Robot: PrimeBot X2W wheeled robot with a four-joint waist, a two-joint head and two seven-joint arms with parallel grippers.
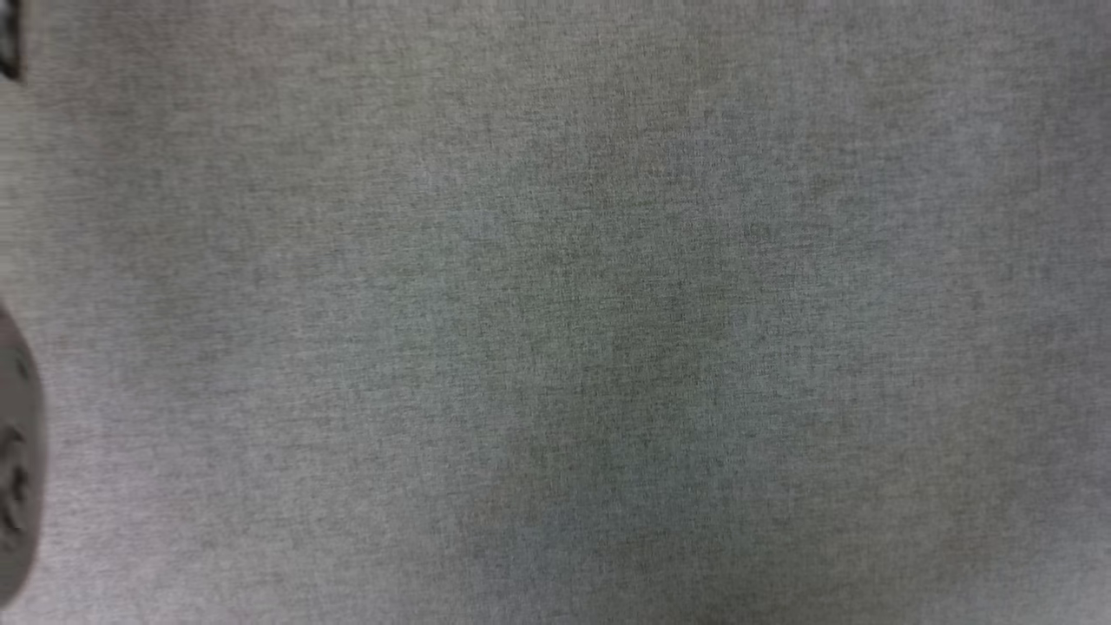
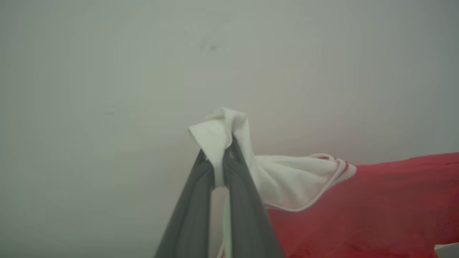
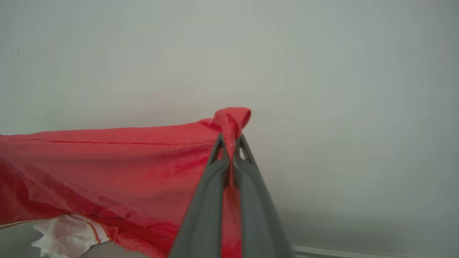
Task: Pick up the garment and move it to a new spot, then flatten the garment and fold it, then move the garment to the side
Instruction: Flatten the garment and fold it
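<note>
Holding both arms level and well apart is serving you best during this carry, so the red jersey (image 2: 376,200) is hanging taut in the air between them, off the grey woven surface (image 1: 555,312). Your left gripper (image 2: 224,157) is pinching the white sleeve (image 2: 297,179), jaws clamped together on it; your right gripper (image 3: 232,143) is clamping a bunch of red cloth.

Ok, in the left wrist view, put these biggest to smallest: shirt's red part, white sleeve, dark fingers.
1. Garment's red part.
2. White sleeve and left fingers look alike; the fingers are closest to the camera, so no ranking.
</note>
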